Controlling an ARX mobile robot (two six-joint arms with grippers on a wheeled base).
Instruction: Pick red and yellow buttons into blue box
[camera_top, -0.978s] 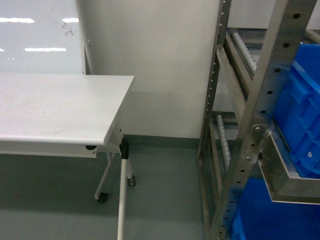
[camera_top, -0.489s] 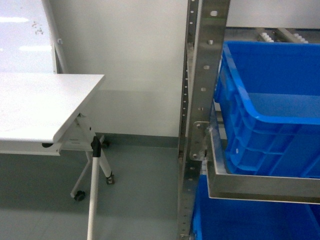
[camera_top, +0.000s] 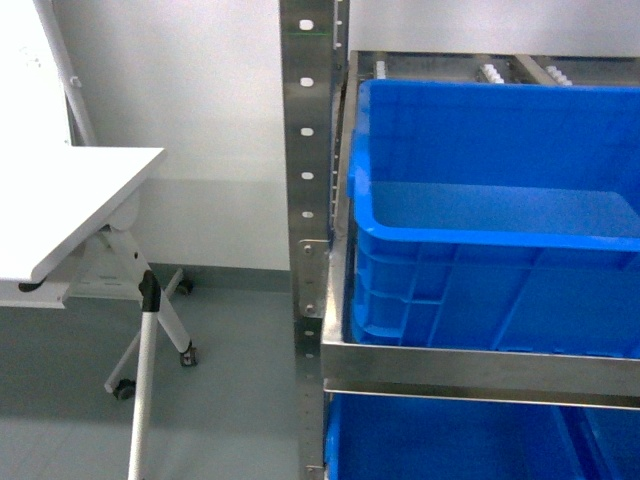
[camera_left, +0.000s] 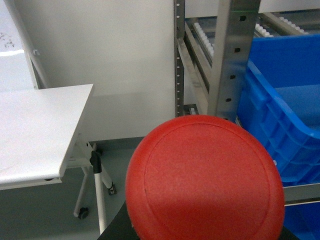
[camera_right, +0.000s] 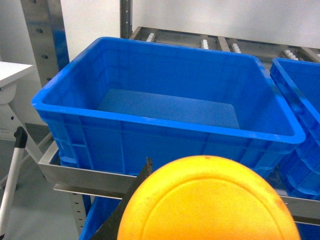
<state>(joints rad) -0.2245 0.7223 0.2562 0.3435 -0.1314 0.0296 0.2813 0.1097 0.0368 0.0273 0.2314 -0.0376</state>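
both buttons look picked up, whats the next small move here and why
Probably carry the yellow button forward over the blue box rim. It fills the right wrist view just short of the near wall, and the box floor looks bare. The red button sits off to the box's left.

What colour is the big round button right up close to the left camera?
Red. The button cap shows best in the left wrist view.

The red button (camera_left: 205, 180) fills the lower left wrist view: its cap is cut off by the bottom edge, and its body and most of the claw holding it are hidden. The yellow button (camera_right: 207, 200) does likewise in the right wrist view. In the head view the blue box (camera_top: 480, 270) runs off the right edge, and neither claw appears.
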